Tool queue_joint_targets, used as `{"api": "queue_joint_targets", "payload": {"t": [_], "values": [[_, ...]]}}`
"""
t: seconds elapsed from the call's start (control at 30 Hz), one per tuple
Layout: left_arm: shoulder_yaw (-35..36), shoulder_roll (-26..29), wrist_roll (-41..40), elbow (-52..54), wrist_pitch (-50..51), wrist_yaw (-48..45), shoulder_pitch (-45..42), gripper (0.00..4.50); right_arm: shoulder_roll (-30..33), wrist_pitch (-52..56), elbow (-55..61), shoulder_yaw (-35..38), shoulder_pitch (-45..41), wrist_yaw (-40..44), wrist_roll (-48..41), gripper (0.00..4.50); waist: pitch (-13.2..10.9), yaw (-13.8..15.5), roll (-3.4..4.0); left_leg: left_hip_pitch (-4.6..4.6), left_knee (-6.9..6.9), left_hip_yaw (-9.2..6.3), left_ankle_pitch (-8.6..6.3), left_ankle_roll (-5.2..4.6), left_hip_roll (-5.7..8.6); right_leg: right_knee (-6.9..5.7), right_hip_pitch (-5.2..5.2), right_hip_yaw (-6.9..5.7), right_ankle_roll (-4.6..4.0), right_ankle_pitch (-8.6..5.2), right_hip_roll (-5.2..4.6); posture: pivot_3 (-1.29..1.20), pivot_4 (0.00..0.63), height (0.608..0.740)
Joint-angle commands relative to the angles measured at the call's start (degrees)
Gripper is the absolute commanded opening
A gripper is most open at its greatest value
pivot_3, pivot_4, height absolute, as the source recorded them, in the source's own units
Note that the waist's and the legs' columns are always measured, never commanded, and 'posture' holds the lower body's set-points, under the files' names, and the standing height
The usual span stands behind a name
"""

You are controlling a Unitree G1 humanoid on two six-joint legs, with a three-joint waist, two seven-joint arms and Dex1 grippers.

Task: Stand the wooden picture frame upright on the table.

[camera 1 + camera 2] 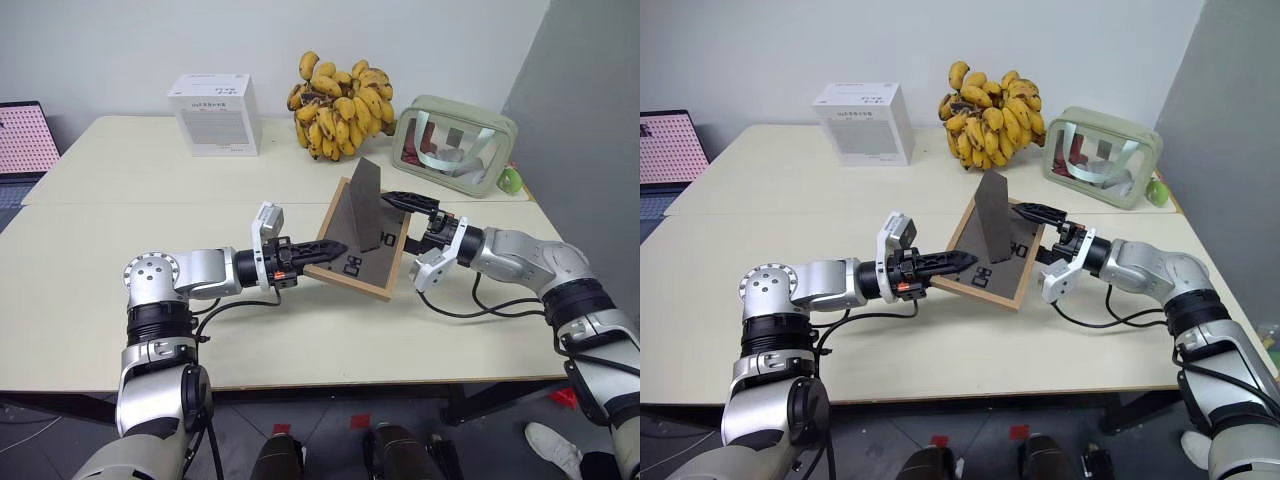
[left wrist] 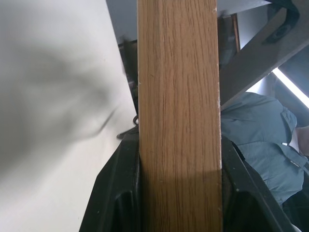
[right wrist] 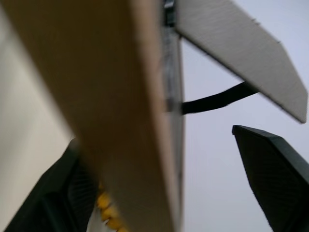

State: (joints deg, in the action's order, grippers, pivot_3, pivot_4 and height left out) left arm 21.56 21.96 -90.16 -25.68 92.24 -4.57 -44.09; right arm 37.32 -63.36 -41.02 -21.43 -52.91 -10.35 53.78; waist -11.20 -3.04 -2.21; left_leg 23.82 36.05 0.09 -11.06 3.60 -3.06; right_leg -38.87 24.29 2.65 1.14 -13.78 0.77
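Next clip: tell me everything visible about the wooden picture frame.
The wooden picture frame is small and rectangular, light oak-looking wood around a dark grey back panel that faces up, its fold-out stand swung open. It is tilted, far edge raised above the table. The left pincer is shut on its near edge; the right pincer straddles its far side, fingers apart.

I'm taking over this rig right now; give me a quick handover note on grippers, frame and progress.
Left gripper: shut on the wooden picture frame at its near-left edge, holding it tilted, back panel up.
Right gripper: open, fingers either side of the frame's right edge, not gripping.
Frame: over the middle of the table, fold-out stand swung out and sticking up.
Done: frame lifted, stand opened.
Left: turn it upright, set it on its stand, release.
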Motion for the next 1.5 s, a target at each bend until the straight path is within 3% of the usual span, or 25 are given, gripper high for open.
{"api": "queue_joint_targets", "payload": {"t": [0.03, 0.3, 0.33, 0.4, 0.6, 0.67, 0.73, 0.77, 0.87, 0.97, 1.13, 1.3, 1.5], "values": [[-0.93, 0.41, -7.39, 0.99, -1.44, 4.09, 0.17, 1.29, 1.15, -1.15, -0.4, -1.13, -2.09, -4.29, 1.65, 3.18, 0.0, 0.08, 0.0, 0.0, 0.0, -0.02, 0.0, -0.01, 0.06, 0.0, 0.0, 0.0, 0.01, 0.01, -0.04, 0.0, 0.15, 0.74], [-5.97, 2.42, -13.88, 6.18, -5.75, 7.8, 3.69, 1.29, 2.46, 0.22, -1.49, -3.86, -3.61, -9.34, 5.25, 1.36, -0.01, 0.27, -0.01, -0.01, -0.01, -0.08, 0.01, -0.02, 0.32, -0.01, -0.01, 0.04, 0.04, 0.02, -0.23, 0.0, 0.15, 0.74], [-6.35, 2.75, -14.0, 7.4, -6.48, 7.62, 4.28, 1.29, 2.68, 0.05, -1.56, -3.92, -3.84, -9.67, 5.13, 1.32, -0.01, 0.34, -0.02, -0.01, -0.01, -0.13, 0.01, -0.02, 0.32, -0.01, -0.03, 0.01, 0.04, 0.02, -0.24, 0.0, 0.15, 0.74], [-6.76, 3.84, -14.41, 9.77, -7.22, 5.67, 5.41, 1.99, 3.07, -0.26, -1.95, -4.08, -4.24, -9.92, 4.66, 1.31, -0.01, 0.35, -0.02, 0.0, -0.02, -0.16, 0.01, -0.02, 0.32, -0.01, -0.04, -0.01, 0.03, 0.01, -0.23, 0.0, 0.15, 0.74], [-5.74, 7.69, -14.39, 10.43, -11.7, 3.37, 7.35, 3.13, 3.96, -2.86, -4.62, -3.69, -3.78, -5.69, -0.62, 1.29, -0.03, 0.35, -0.06, -0.03, 0.0, -0.16, 0.03, -0.05, 0.36, 0.0, -0.1, -0.01, 0.04, 0.01, -0.26, 0.0, 0.15, 0.74], [-3.14, 10.51, -12.27, 9.69, -14.51, 2.71, 6.72, 3.51, 3.21, -5.14, -8.61, -3.37, -3.77, 1.03, -8.14, 1.29, -0.05, 0.27, -0.09, -0.02, 0.01, -0.15, 0.05, -0.09, 0.36, 0.0, -0.1, -0.02, 0.04, 0.01, -0.27, 0.0, 0.15, 0.74], [-1.41, 14.37, -7.79, 12.55, -16.78, -0.25, 6.35, 3.94, 0.09, -4.39, -13.62, -2.89, -3.37, 15.08, -22.47, 1.29, -0.09, -0.05, -0.15, -0.05, 0.0, -0.16, 0.06, -0.1, 0.35, 0.0, -0.12, -0.02, 0.04, 0.01, -0.26, 0.0, 0.15, 0.74], [-0.89, 15.53, -6.56, 13.9, -17.6, -1.13, 6.36, 4.05, -1.72, -2.07, -14.3, -2.3, -2.57, 23.06, -30.44, 1.29, -0.13, -0.43, -0.24, -0.08, 0.0, -0.16, 0.06, -0.11, 0.35, 0.0, -0.15, -0.03, 0.04, 0.01, -0.25, 0.0, 0.15, 0.74], [-3.28, 20.92, 3.52, 25.62, -20.44, -9.65, 9.64, 4.5, -9.51, 18.45, -10.49, 3.75, -0.55, 49.16, -53.67, 1.29, -0.18, -0.94, -0.33, -0.17, -0.02, -0.22, 0.07, -0.12, 0.28, 0.0, -0.25, -0.06, 0.04, 0.02, -0.2, 0.0, 0.15, 0.74], [-6.33, 24.09, 14.01, 35.91, -27.24, -17.96, 13.98, 4.5, -15.97, 38.8, -7.23, 9.32, -1.91, 61.66, -65.87, 1.29, -0.25, -1.01, -0.21, -0.18, -0.05, -0.18, 0.07, -0.11, 0.26, -0.06, -0.25, -0.09, 0.03, 0.03, -0.25, 0.0, 0.15, 0.74], [-12.58, 26.27, 31.97, 47.61, -41.61, -27.46, 20.52, 4.5, -24.63, 62.51, -17.22, 17.51, -10.73, 64.45, -73.03, 1.29, -0.3, -0.16, -0.14, -0.09, -0.06, -0.2, 0.08, -0.11, 0.22, -0.07, -0.11, -0.19, -0.02, 0.0, -0.24, 0.0, 0.15, 0.74], [-11.61, 24.94, 39.26, 46.38, -47.25, -28.47, 23.57, 4.5, -27.88, 71.66, -24.47, 23.21, -14.13, 65.13, -74.33, 1.29, -0.3, 0.76, -0.14, -0.03, -0.08, -0.17, 0.06, -0.13, 0.23, 0.03, -0.1, -0.2, -0.37, -0.22, -0.25, 0.0, 0.15, 0.74], [-10.54, 23.92, 41.49, 43.93, -48.3, -30.35, 23.68, 4.5, -29.4, 70.33, -26.5, 24.43, -12.39, 65.24, -71.69, 1.29, -0.3, 1.01, -0.14, 0.2, -0.1, -0.07, 0.03, -0.17, 0.24, 0.19, 0.06, -0.15, -0.01, -0.01, -0.25, 0.0, 0.15, 0.74]]}}
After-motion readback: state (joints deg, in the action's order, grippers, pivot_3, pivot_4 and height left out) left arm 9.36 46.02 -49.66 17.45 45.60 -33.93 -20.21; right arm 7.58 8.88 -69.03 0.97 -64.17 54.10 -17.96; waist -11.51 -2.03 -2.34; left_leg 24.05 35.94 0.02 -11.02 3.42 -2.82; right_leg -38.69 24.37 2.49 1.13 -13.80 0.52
